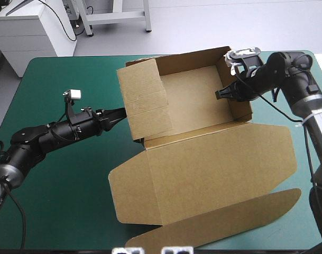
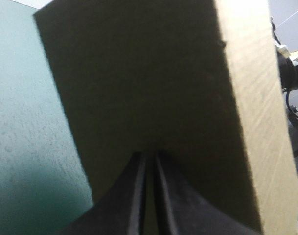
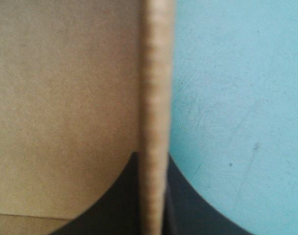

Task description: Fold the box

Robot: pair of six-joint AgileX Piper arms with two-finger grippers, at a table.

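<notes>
The brown box [image 1: 198,100] stands at the table's middle as an open tray with raised walls, and its lid [image 1: 213,169] lies flat toward the front edge. My left gripper [image 1: 122,112] is shut, its tips against the outer face of the tall left wall [image 1: 145,100]. In the left wrist view that wall [image 2: 153,78] fills the space ahead of my left gripper [image 2: 149,155]. My right gripper [image 1: 220,94] reaches in over the right wall. In the right wrist view that wall's edge [image 3: 156,73] runs between the fingers of my right gripper [image 3: 153,161], shut on it.
The lid's long tuck flap [image 1: 229,222] lies flat close to the table's front edge. Bare teal-green cover [image 1: 60,174] spreads left of the box under my left arm. A narrower strip of cover [image 3: 237,98] shows outside the right wall.
</notes>
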